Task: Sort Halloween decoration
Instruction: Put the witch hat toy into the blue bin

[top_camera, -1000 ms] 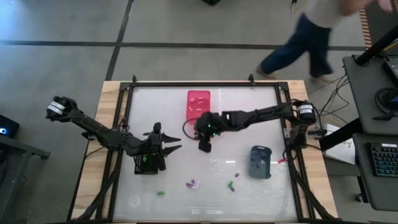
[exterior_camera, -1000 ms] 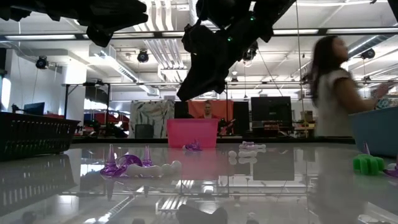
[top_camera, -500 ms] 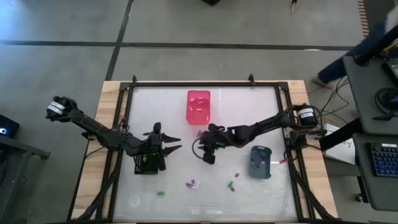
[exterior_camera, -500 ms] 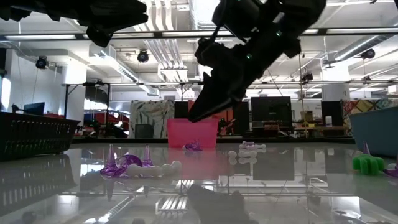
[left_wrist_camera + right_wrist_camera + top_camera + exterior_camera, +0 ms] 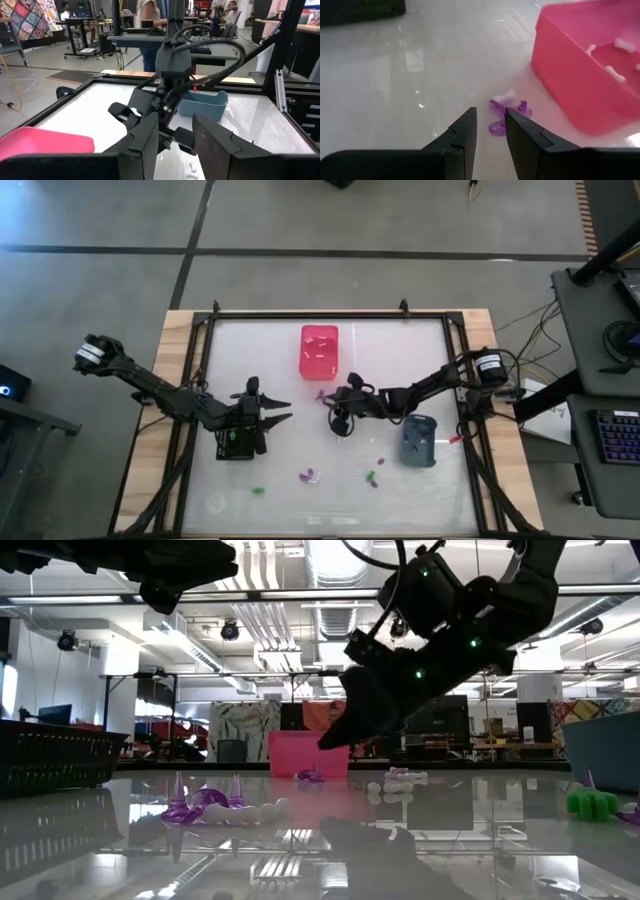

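At the near edge of the glossy white worktop, loose Halloween decoration pieces are scattered: a green piece, a purple and white cluster and a green and purple pair, with clear surface around them. Farther in, the left tool is held above the worktop beside the black bin at the left side, its fingers spread and nothing between them. The right tool is poised at mid-worktop with a narrow gap between its fingers; nothing is gripped. Just ahead of it, small purple pieces with a white one lie on the surface beside the pink bin, in which white bone-shaped pieces are seen. A grey-blue bin stands at the right, near the black frame rail. Beyond the worktop, a workshop with desks and monitors is seen.
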`<state>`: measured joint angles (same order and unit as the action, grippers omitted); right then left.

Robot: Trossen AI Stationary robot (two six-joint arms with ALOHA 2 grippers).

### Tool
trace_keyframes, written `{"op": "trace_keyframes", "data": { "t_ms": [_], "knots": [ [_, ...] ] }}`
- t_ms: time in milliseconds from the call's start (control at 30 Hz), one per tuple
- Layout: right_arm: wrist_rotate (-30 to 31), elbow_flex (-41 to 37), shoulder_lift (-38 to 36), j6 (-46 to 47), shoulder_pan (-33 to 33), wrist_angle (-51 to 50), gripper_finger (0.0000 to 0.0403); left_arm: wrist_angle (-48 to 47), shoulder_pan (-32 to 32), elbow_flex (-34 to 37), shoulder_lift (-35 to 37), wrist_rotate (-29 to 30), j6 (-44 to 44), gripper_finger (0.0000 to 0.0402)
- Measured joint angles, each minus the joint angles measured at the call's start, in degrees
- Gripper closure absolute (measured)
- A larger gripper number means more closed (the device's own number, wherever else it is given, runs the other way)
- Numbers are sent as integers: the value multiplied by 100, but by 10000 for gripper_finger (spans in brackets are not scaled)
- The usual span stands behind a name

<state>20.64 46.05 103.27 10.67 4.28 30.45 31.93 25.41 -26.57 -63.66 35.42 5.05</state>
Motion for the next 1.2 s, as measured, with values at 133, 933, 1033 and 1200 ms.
{"op": "trace_keyframes", "data": {
  "t_ms": [133,933,1033,1200],
  "knots": [
    [55,-16,177,-301,-14,273,309,4,0,0,0,2,-5,298],
    [381,168,918,-211,-106,796,333,22,0,2,0,6,-5,298],
    [384,176,918,-211,-110,788,348,21,0,2,0,6,-5,298],
    [350,179,913,-152,-132,792,382,22,0,2,0,6,-5,298]
  ]
}}
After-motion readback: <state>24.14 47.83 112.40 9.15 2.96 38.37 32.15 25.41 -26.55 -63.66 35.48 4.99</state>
